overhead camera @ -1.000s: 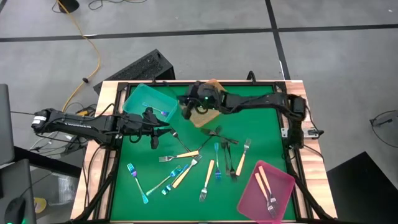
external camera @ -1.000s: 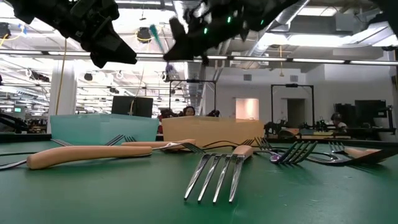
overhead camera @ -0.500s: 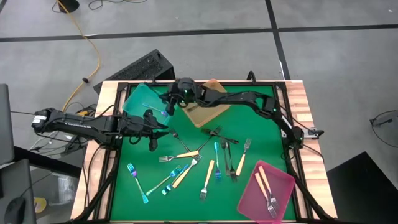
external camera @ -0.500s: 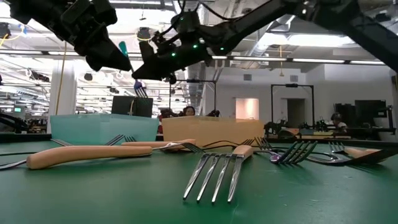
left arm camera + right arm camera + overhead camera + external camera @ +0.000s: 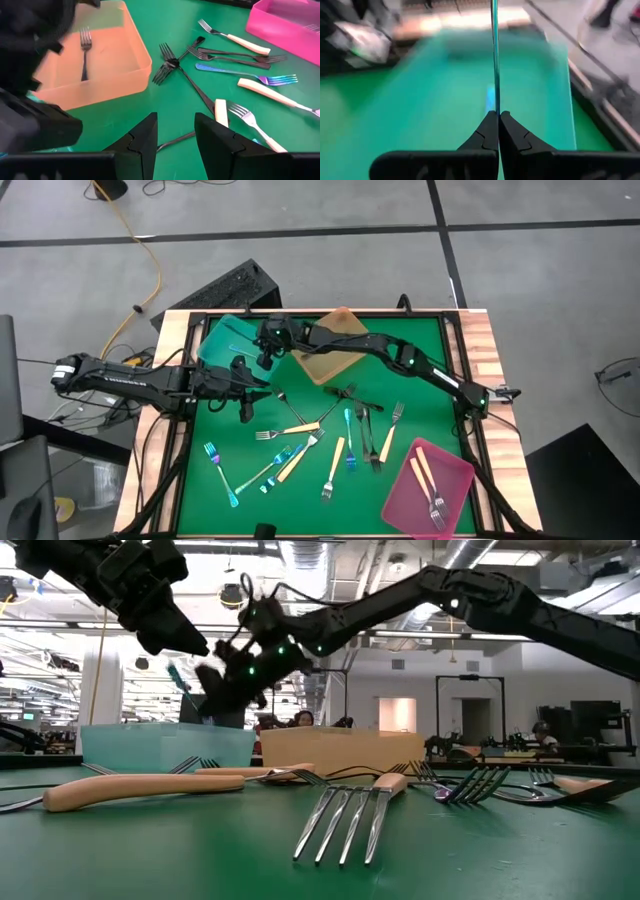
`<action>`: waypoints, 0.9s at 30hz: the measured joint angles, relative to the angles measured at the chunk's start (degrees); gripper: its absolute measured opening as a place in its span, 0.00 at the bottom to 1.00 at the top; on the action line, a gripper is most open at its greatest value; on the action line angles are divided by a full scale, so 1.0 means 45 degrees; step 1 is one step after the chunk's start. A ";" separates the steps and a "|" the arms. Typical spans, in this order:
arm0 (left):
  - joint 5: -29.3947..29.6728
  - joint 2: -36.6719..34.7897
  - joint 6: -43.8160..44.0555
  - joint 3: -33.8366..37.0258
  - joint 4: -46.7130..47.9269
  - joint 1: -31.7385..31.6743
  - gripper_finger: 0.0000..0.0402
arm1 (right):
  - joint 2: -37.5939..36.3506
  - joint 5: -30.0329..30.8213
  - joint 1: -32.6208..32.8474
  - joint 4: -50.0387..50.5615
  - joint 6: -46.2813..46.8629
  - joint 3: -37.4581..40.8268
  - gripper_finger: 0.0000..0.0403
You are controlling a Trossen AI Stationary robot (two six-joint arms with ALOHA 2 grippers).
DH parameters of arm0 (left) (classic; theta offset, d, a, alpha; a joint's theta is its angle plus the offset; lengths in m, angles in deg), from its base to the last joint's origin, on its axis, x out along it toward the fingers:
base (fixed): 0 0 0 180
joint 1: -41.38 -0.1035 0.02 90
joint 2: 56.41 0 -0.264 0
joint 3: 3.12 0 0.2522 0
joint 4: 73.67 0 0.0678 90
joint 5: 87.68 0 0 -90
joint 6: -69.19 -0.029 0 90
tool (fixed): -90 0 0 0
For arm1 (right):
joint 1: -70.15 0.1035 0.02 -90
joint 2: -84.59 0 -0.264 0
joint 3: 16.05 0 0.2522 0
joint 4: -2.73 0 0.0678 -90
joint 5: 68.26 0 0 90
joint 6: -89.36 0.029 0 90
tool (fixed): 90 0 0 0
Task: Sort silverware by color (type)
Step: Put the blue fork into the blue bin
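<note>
While blurred, right pincer (image 5: pixel 498 120) grips teal utensil (image 5: pixel 494 55) over teal tray (image 5: pixel 232 340); left pincer (image 5: pixel 174 131) open, w/o load.

My two arms are dark, almost black, built of long slim links with thicker joints. My left arm (image 5: pixel 140 380) has a white end cap and pale lettering along its link. My right arm (image 5: pixel 400 358) shows small green lights just behind its jaws. My fingers (image 5: pixel 141 142) are black, angular wedges with stepped inner faces.
</note>
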 joint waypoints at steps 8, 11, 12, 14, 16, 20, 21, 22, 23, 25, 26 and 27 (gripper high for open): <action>0.0221 0.0000 0.0014 0.0000 -0.0085 0.0000 0.28 | -0.0080 0.1175 -0.0024 0.0570 -0.0701 -0.0041 0.05; 0.0228 0.0000 0.0014 0.0000 -0.0165 0.0000 0.28 | -0.0066 0.1266 0.0081 0.0625 -0.0890 -0.0013 0.05; 0.0228 0.0000 0.0008 0.0000 -0.0217 0.0000 0.28 | -0.0066 0.1264 0.0124 0.0603 -0.0894 -0.0013 0.05; 0.0231 0.0000 -0.0005 0.0000 -0.0272 0.0000 0.28 | 0.0002 0.1284 0.0193 0.0467 -0.0968 -0.0033 0.05; 0.0345 0.0003 -0.0006 0.0000 -0.0295 0.0000 0.28 | 0.0094 0.1342 0.0244 0.0439 -0.1000 -0.0044 0.05; 0.0617 0.0005 -0.0005 0.0000 -0.0301 -0.0005 0.28 | 0.0429 0.1463 0.0279 0.0142 -0.0955 -0.0039 0.05; 0.0617 0.0005 -0.0005 0.0000 -0.0301 -0.0005 0.28 | 0.0466 0.1491 0.0309 0.0182 -0.0933 -0.0036 0.05; 0.0619 0.0003 -0.0005 0.0000 -0.0305 -0.0005 0.28 | 0.0493 0.1512 0.0302 0.0239 -0.0932 -0.0013 0.05; 0.0617 0.0000 -0.0005 0.0000 -0.0323 -0.0005 0.28 | 0.0512 0.1512 0.0281 0.0175 -0.0948 -0.0013 0.05; 0.0617 0.0005 -0.0005 0.0000 -0.0326 -0.0005 0.28 | 0.0533 0.1527 0.0339 -0.0021 -0.0928 -0.0017 0.05; 0.0617 0.0005 -0.0005 0.0000 -0.0333 -0.0005 0.28 | 0.0569 0.1527 0.0359 -0.0179 -0.0930 -0.0031 0.05; 0.0617 0.0005 -0.0005 0.0000 -0.0340 -0.0005 0.28 | 0.0588 0.1524 0.0360 -0.0206 -0.0922 -0.0033 0.05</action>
